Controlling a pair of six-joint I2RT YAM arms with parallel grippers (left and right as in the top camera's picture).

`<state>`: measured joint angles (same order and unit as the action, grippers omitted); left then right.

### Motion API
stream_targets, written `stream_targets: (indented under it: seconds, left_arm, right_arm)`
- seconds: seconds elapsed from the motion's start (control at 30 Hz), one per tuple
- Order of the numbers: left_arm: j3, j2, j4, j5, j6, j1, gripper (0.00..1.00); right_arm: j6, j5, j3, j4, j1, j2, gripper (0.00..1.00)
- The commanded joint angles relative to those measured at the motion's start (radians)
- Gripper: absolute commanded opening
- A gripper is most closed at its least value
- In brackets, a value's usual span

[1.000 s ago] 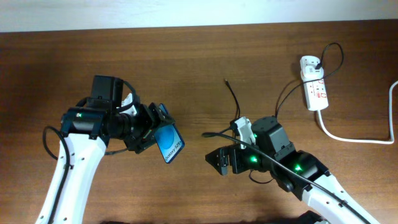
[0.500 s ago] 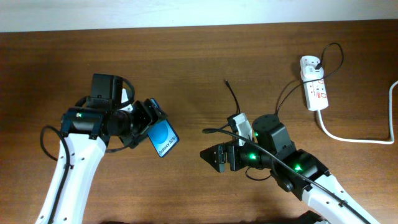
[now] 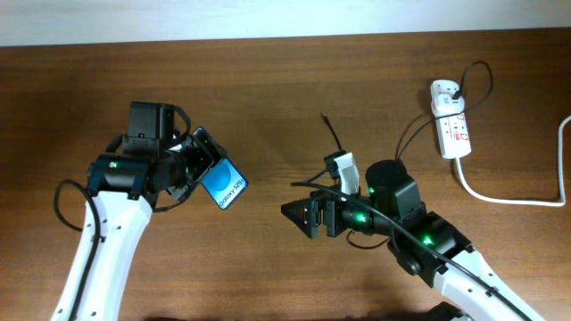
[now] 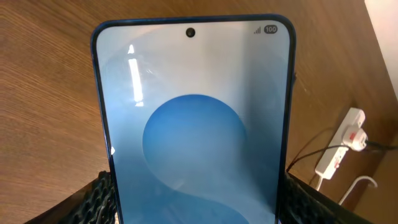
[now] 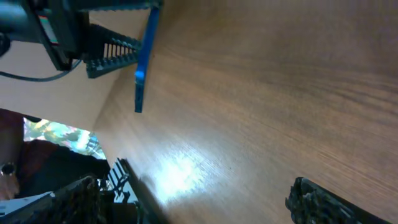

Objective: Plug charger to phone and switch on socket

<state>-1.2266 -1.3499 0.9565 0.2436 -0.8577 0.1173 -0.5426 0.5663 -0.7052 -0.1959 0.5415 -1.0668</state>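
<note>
I've got the left gripper (image 3: 203, 168) clamped on the phone (image 3: 225, 185), which is off the counter (image 3: 268, 80), tilted, with its free end toward the middle. On the wrist view the screen fills my picture. My right gripper (image 3: 302, 218) is spread wide and empty, facing the phone across open wood. The charger (image 3: 334, 135) runs just behind that gripper, tip toward the far edge. The socket (image 3: 451, 123) sits well off at far right near the back edge, its cord (image 3: 500, 198) trailing to the right edge.
</note>
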Motion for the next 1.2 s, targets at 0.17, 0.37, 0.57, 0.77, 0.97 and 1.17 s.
stream_targets:
  seconds: [0.17,0.37,0.57,0.77,0.97,1.17]
  left_arm:
    - [-0.021,0.019,-0.029,-0.024,-0.063,-0.002,0.43]
    - [-0.021,0.019,-0.028,-0.021,-0.074,-0.002,0.43]
    - [-0.021,0.019,-0.028,-0.002,-0.127,-0.002,0.43]
    - [-0.021,0.019,-0.029,0.026,-0.207,-0.002,0.43]
    - [-0.021,0.019,-0.028,0.060,-0.215,-0.001,0.43]
    - [-0.021,0.019,-0.029,0.076,-0.216,0.045,0.42]
  right_arm:
    - [0.006,-0.009,-0.019,0.184,0.113,-0.060,0.98]
    - [-0.058,-0.079,-0.019,0.373,0.174,-0.216,0.98]
    - [-0.223,-0.112,-0.019,0.660,0.174,-0.351,0.99]
    - [-0.237,-0.317,-0.019,0.771,0.262,-0.406,0.92]
    - [-0.237,-0.473,-0.019,0.804,0.319,-0.406,0.78]
    - [-0.237,-0.474,-0.019,0.818,0.319,-0.406,0.67]
